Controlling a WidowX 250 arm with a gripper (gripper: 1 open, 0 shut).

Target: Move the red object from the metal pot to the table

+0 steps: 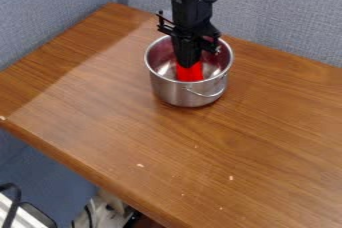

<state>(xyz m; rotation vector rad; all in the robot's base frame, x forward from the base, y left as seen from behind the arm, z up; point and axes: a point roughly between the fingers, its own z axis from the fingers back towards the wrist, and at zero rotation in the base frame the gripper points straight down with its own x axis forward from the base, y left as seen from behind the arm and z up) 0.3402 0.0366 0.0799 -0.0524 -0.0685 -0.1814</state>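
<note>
A round shiny metal pot (187, 84) stands on the brown wood-grain table (120, 122), toward the back middle. Inside it lies the red object (193, 70), a small bright red block whose lower part shows under the fingers. My black gripper (191, 56) comes straight down into the pot, its fingers closed together on the red object's upper end. The block still rests inside the pot.
The pot's small side handle (203, 92) faces the front. A blue-grey wall (281, 12) rises behind the table. The table's rounded front edge (80, 167) runs diagonally, with floor clutter below it.
</note>
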